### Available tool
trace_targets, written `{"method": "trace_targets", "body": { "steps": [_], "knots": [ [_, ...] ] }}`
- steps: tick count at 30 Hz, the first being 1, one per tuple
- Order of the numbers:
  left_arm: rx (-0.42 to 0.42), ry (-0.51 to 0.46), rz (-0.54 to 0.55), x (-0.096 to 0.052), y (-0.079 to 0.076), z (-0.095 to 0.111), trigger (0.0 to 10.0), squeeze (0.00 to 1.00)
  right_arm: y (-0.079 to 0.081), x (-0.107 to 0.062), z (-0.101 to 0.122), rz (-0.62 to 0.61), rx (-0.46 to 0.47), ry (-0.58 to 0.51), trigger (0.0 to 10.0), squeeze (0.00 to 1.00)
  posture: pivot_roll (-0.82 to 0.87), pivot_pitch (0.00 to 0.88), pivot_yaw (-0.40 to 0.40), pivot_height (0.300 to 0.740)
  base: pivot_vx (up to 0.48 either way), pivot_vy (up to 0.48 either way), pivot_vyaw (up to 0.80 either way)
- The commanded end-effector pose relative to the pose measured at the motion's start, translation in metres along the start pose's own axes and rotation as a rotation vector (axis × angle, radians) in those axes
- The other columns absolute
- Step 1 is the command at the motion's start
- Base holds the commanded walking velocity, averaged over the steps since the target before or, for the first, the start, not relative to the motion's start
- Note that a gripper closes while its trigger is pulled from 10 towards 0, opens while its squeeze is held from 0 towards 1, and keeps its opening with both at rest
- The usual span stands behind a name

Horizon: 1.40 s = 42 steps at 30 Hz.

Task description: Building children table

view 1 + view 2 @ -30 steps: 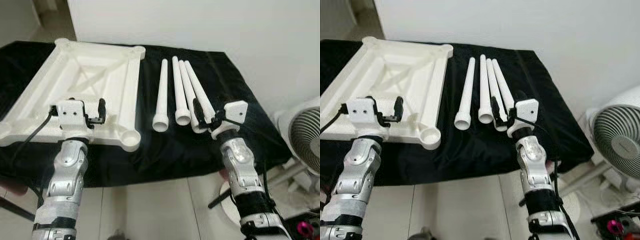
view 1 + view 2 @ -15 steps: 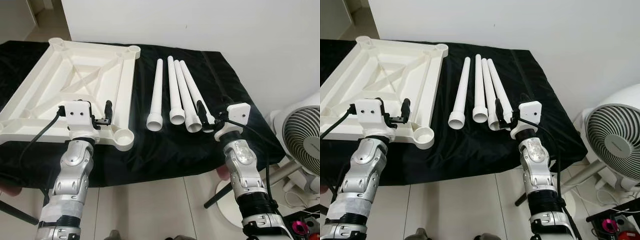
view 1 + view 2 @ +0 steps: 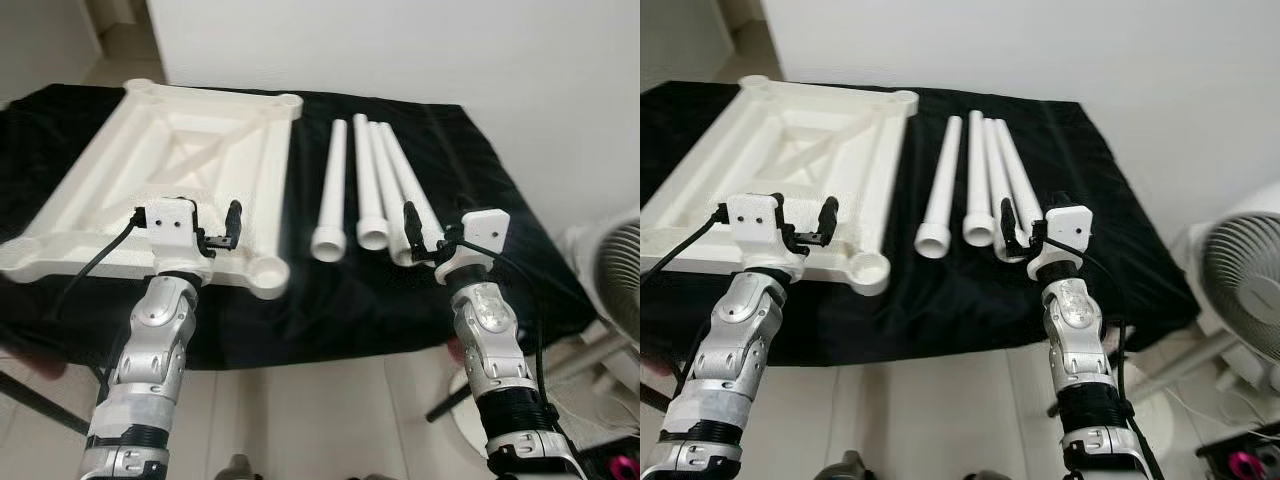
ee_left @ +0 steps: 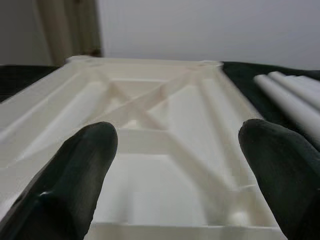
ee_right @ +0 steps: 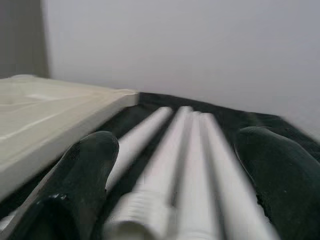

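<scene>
**Kit laid out for assembly: tabletop inverted, four legs alongside, both hands waiting**

Item 1. White moulded plastic tabletop panel point(image 3: 190, 150), rectangular, with cross-braced ribs, is lying underside up on the black-draped counter point(image 3: 480, 190). It appears to be lying this way so that its round corner sockets are facing upward; the near one point(image 3: 268, 272) is sitting open at the counter's front edge, ready to take a leg.

Item 2. Four white tapered plastic legs point(image 3: 372, 185) are lying side by side to the right of the panel, apart from it. Their wide ends, which look threaded in the right wrist view, are pointing toward the robot, probably so that those ends are the first to be reached.

Item 3. Left hand point(image 3: 222, 231) is hovering over the panel's near edge, fingers point(image 4: 82, 170) spread wide, holding nothing. It is likely standing by to steady the panel.

Item 4. Right hand point(image 3: 415, 228) is hovering at the near ends of the rightmost legs, fingers point(image 5: 82, 172) spread wide and empty, lined up along the legs' length, evidently for a first pick.

Status: no leg fitted yet.
</scene>
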State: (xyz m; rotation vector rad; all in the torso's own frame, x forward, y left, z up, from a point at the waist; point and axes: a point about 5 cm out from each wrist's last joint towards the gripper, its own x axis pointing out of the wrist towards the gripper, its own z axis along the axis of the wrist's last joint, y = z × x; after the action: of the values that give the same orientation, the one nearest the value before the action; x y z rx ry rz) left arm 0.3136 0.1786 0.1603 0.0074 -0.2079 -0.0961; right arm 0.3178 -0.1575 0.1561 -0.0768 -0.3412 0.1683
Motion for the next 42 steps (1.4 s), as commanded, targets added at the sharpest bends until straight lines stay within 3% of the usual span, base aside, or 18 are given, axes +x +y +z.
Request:
{"method": "trace_targets", "body": {
  "steps": [1,15,33,42],
  "knots": [
    [-0.005,0.013,-0.014,0.001,-0.002,-0.001,10.0,0.0,-0.005,-0.003,-0.002,-0.017,-0.016,0.007,10.0,0.0,0.01,0.041,-0.014,0.74,0.0,0.349,0.0],
    [0.005,0.013,-0.036,0.001,-0.002,-0.001,10.0,0.0,-0.004,-0.005,-0.004,-0.023,-0.019,0.016,10.0,0.0,0.02,0.038,-0.01,0.74,0.0,0.118,0.0],
    [0.154,-0.022,-0.109,0.002,-0.014,0.005,10.0,0.0,-0.005,-0.006,-0.006,-0.044,-0.019,0.023,10.0,0.0,0.02,0.047,-0.001,0.74,0.0,0.0,0.0],
    [0.119,-0.03,-0.109,0.002,-0.016,0.005,10.0,0.0,-0.006,-0.004,-0.006,-0.05,-0.019,0.023,10.0,0.0,0.02,0.051,-0.003,0.74,0.0,-0.06,0.0]
  ]
}}
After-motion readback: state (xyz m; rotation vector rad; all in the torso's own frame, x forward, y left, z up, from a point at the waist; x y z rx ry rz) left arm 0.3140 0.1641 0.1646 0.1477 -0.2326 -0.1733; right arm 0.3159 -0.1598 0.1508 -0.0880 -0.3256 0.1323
